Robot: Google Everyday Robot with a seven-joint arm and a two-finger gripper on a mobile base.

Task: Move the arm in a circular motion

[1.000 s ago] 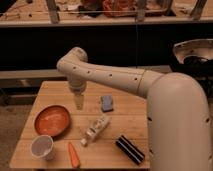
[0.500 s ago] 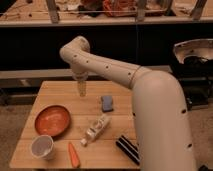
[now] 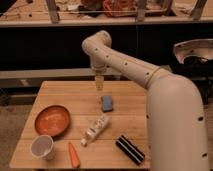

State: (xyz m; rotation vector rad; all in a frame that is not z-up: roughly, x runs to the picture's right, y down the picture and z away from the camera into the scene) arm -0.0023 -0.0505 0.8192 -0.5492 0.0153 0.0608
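The cream-white arm (image 3: pixel 125 65) of thick rounded segments with small dark dots reaches from the right foreground up and left over the wooden table (image 3: pixel 75 95). Its elbow bends at the top near the dark back wall. The gripper (image 3: pixel 99 82), a narrow tan tip, hangs straight down above the far middle of the table, just behind a blue sponge (image 3: pixel 107 103). It holds nothing that I can see.
On the table lie an orange bowl (image 3: pixel 52 120), a white cup (image 3: pixel 43 147), a carrot (image 3: pixel 73 155), a white bottle on its side (image 3: pixel 96 129) and a black ridged block (image 3: pixel 130 149). A dark shelf runs behind the table.
The arm has swung from over the table's left-middle up, back and to the right. The tip now hangs over the far middle edge. Objects on the table have not moved.
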